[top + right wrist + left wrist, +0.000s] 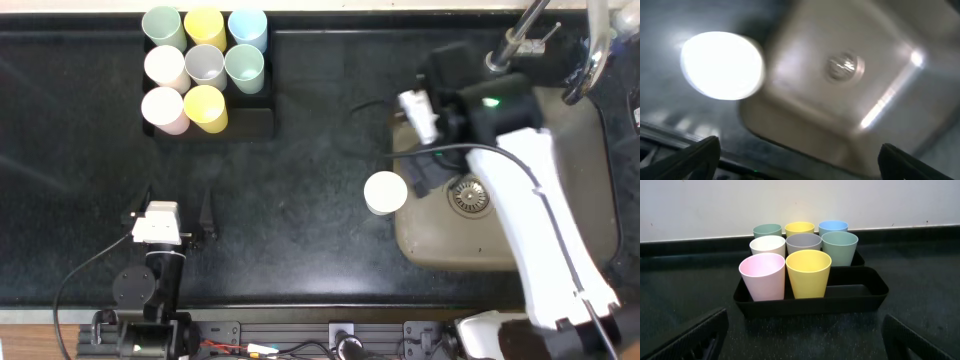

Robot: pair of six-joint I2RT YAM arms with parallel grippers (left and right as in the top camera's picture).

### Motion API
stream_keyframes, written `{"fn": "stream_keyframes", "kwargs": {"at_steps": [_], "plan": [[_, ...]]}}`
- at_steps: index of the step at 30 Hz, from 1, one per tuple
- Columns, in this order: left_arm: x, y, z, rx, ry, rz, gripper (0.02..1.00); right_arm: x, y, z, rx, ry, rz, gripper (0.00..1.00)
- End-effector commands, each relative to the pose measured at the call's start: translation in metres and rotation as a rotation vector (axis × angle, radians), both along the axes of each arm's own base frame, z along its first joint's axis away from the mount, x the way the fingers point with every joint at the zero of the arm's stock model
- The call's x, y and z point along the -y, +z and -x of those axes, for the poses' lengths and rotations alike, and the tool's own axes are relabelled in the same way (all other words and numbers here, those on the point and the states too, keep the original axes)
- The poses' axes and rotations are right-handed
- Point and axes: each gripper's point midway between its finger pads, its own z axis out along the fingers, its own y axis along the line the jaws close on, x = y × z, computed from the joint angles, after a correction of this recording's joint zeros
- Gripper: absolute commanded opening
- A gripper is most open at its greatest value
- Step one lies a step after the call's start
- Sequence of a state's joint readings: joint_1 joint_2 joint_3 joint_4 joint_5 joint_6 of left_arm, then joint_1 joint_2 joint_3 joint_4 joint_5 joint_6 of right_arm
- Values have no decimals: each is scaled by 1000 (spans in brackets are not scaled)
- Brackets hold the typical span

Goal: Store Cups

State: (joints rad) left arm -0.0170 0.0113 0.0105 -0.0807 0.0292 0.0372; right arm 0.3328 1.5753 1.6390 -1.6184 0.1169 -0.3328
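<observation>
A black tray [255,125] at the counter's back left holds several pastel cups [205,65], with its front right slot bare. In the left wrist view the tray [865,297] and its cups [803,245] stand straight ahead. A white cup [385,192] is at the sink's left rim, on the counter side, and I cannot tell whether it rests there. My right gripper [425,172] hangs just right of that cup, over the sink's edge. Its fingers are spread wide, and the white cup [722,65] is off to one side of the gripper [800,157], not between them. My left gripper [175,208] is open, well above the counter in front of the tray [805,330].
A steel sink [560,200] with a round drain [844,66] fills the right side, and a faucet [520,35] stands behind it. Dark counter stretches free between the tray and the sink. A wall closes off the back.
</observation>
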Motion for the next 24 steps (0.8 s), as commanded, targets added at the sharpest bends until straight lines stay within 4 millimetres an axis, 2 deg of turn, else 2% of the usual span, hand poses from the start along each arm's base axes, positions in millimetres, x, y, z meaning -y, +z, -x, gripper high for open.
{"fn": "stream_keyframes", "kwargs": {"at_steps": [1,5,13,24], "plan": [[-3,0,0,4,11,-22,1000,-32,-13,-5,-41,137,-126,998],[-3,0,0,5,11,-22,1000,-26,-38,-15,-32,113,-128,998],[-3,0,0,4,11,-22,1000,-20,-82,0,-110,100,-119,996],[-3,0,0,4,11,-22,1000,-22,-102,1,-151,92,-139,998]]}}
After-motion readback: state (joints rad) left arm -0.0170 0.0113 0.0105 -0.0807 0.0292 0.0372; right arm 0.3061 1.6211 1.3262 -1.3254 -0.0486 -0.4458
